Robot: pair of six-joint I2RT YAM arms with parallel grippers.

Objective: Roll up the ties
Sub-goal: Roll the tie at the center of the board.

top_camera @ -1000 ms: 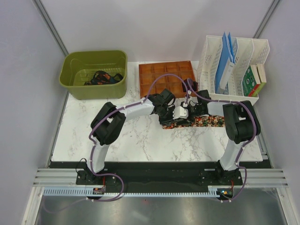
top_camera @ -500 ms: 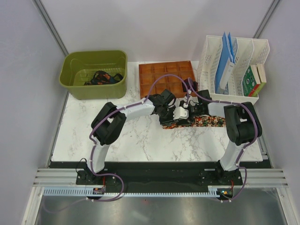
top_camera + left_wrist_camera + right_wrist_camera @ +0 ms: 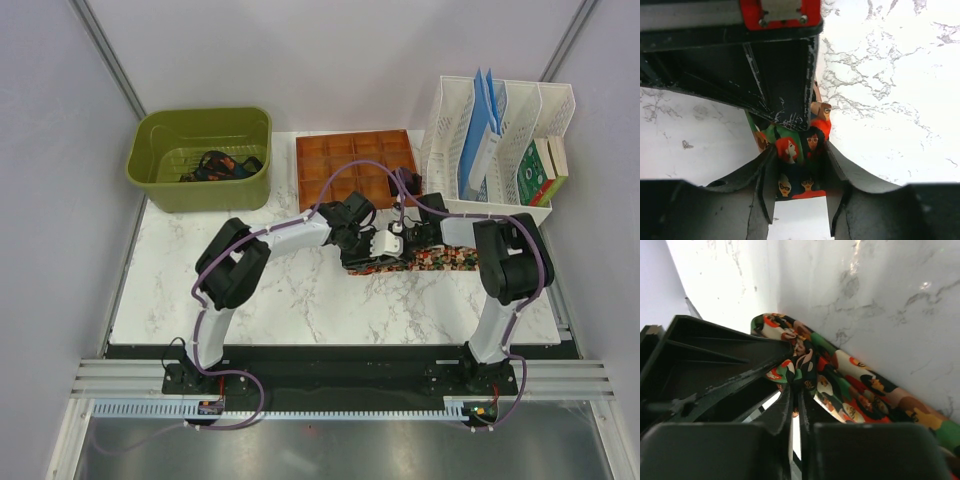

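speckled tie (image 3: 440, 258), stretched on marble table (image 3: 300, 290) right of centre, bunched at its left end. left gripper (image 3: 799, 150): jaws half apart, opening astride tie. right gripper (image 3: 794, 382): jaws nearly together, pinching a fold.

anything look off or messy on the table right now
Nothing looks spilled or damaged. The one untidy spot: the patterned tie is crumpled into a bunch where the right gripper pinches it, while the rest lies flat on the marble table.
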